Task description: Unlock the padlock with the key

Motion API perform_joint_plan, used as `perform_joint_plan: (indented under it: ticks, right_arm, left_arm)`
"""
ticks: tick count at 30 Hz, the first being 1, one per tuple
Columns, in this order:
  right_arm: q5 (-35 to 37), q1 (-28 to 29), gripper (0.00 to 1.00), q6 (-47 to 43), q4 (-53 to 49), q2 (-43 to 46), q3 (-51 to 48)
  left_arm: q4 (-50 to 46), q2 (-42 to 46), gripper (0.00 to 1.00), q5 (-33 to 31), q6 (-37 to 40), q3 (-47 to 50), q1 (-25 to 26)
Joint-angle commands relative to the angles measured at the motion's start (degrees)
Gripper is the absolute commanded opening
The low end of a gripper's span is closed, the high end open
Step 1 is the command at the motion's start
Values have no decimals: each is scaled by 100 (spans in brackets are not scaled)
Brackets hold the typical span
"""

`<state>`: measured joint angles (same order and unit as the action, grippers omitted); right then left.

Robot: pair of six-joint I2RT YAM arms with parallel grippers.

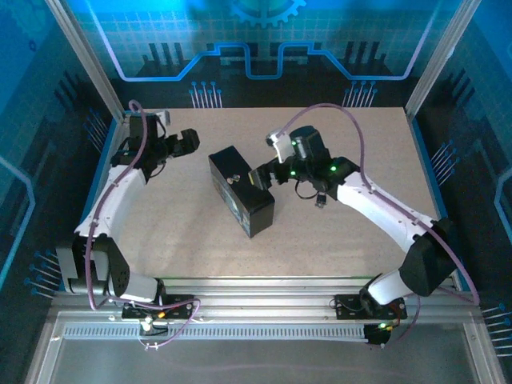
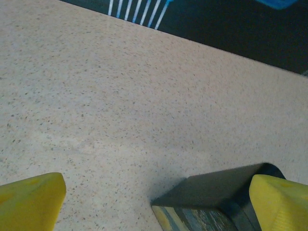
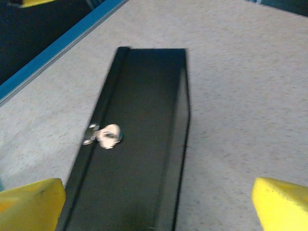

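A dark box (image 1: 240, 190) lies slanted in the middle of the table. A tiny silvery padlock (image 3: 107, 136) hangs at a small latch on the box's dark side (image 3: 139, 159); from above it is a pale speck (image 1: 234, 180). The blur keeps me from telling the key apart from the padlock. My right gripper (image 1: 262, 178) stands open just off the box's right side, with yellow fingertips (image 3: 281, 204) wide apart and nothing between them. My left gripper (image 1: 194, 142) is open to the left of the box, whose painted corner (image 2: 207, 211) lies near its right fingertip (image 2: 279, 202).
The speckled tabletop (image 1: 336, 240) is bordered by a blue rail on the left (image 3: 62, 45) and dark patterned walls at the back (image 1: 256, 48). The right arm's purple cable (image 1: 352, 120) loops above the table.
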<state>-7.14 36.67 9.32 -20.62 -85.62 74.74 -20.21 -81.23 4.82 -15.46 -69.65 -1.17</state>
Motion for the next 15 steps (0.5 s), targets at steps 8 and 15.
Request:
perform_joint_plan:
  ticks: [8, 15]
  right_arm:
    - [439, 662, 100, -272, -563, -833, 517]
    - [600, 796, 100, -180, -670, -1080, 642]
  left_arm:
    - [-758, -159, 99, -319, -71, -343, -22]
    - [-1274, -417, 99, -833, -38, -595, 88]
